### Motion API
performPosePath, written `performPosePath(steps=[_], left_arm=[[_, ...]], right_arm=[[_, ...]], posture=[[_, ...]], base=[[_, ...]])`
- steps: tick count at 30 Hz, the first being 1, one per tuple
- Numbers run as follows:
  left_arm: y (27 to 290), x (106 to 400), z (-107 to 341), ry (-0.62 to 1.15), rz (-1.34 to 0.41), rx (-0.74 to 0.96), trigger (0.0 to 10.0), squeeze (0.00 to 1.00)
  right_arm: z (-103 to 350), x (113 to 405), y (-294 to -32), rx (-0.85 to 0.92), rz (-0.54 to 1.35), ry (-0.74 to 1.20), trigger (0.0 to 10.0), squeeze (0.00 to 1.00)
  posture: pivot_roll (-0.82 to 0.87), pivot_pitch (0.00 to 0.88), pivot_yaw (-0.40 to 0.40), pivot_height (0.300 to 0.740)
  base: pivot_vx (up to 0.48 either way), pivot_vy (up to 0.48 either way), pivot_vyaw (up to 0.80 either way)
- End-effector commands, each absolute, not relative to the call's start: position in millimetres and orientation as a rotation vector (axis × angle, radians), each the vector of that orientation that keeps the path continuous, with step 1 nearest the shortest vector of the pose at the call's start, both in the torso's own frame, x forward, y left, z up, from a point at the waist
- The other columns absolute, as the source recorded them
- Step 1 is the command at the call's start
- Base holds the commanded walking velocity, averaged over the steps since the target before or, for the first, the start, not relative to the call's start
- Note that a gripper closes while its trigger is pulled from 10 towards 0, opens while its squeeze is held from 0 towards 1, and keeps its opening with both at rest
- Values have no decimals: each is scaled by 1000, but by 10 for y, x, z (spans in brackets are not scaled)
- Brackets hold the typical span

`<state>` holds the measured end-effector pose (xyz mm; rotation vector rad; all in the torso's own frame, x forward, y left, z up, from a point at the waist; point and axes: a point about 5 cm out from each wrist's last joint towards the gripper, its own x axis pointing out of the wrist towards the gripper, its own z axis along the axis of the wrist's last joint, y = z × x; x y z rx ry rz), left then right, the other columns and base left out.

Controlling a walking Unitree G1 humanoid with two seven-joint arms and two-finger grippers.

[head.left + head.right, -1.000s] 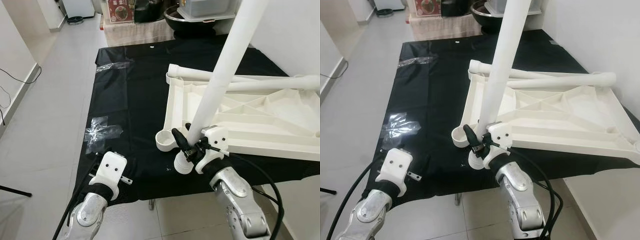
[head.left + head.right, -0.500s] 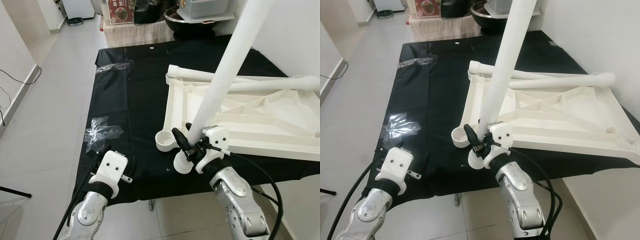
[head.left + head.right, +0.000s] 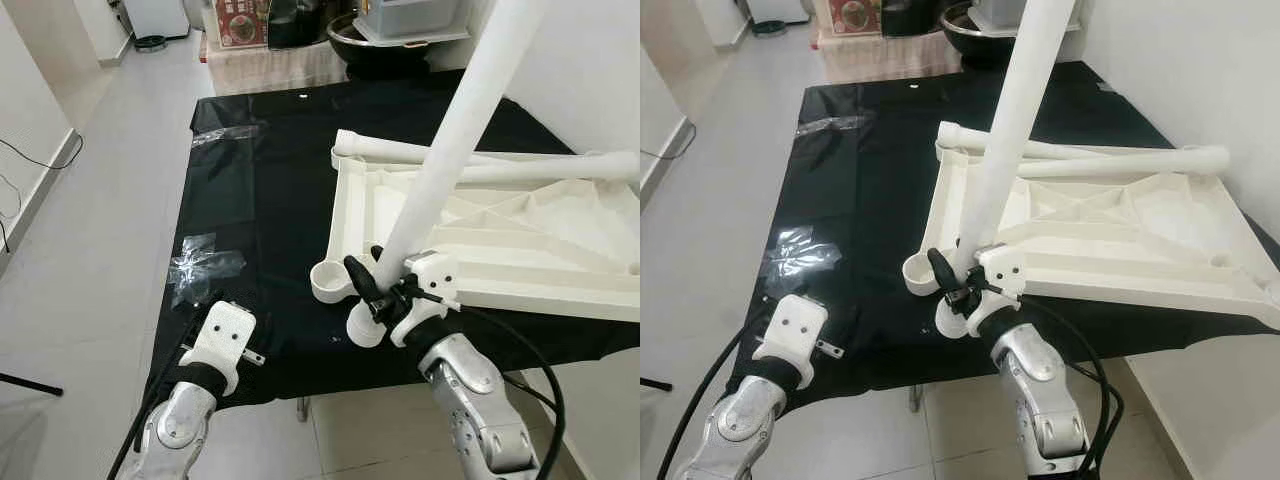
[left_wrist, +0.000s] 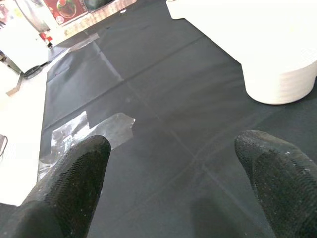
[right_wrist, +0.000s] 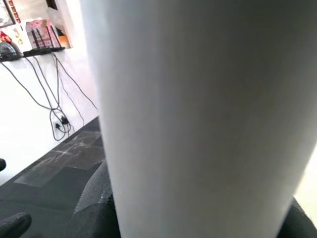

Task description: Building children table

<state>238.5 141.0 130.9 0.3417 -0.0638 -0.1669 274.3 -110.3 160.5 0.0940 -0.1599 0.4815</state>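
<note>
Little has moved since the earlier frame: the table leg (image 3: 440,165) is still clamped near its lower end by the right gripper (image 3: 385,292), just beside the corner socket (image 3: 330,279) of the upturned tabletop (image 3: 500,245). The left gripper (image 4: 173,163) is held wide apart, well left of the tabletop, over the black sheet (image 3: 260,200).

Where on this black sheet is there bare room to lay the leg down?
Bare black sheet lies between the clear plastic scraps and the upturned tabletop. It is crowded at the corner socket, where the right pincer holds the leg.
</note>
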Motion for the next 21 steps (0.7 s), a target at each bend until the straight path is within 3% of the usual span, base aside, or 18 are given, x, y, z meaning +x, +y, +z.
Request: performPosePath(steps=[1, 7, 10, 15, 18, 21], left_arm=[[1430, 2382, 1264, -44, -158, 335, 10000, 0], [1422, 2370, 1263, -49, -159, 343, 10000, 0], [1372, 2343, 1266, -53, -212, 344, 10000, 0], [1296, 2253, 1289, -49, -323, 280, 10000, 0], [1226, 2180, 1307, -50, -398, 271, 10000, 0], [1179, 2095, 1315, -40, -433, 284, 10000, 0]], right_arm=[[1677, 2762, -1077, 106, 502, -187, 10000, 0], [2004, 2832, -1068, 103, 557, -283, 10000, 0], [2416, 2873, -1005, 186, 716, -390, 10000, 0], [2762, 2864, -821, 99, 1024, -464, 10000, 0], [2772, 2944, -696, 8, 1063, -449, 10000, 0], [2709, 3216, -525, -39, 1013, -358, 10000, 0]], posture=[[-32, 99, 31, 740], [-30, 94, 19, 740], [-14, 94, 7, 740], [1, 119, -11, 740], [13, 142, -26, 740], [24, 176, -35, 740]], base=[[0, 0, 0], [0, 0, 0], [0, 0, 0], [0, 0, 0], [0, 0, 0], [0, 0, 0]])
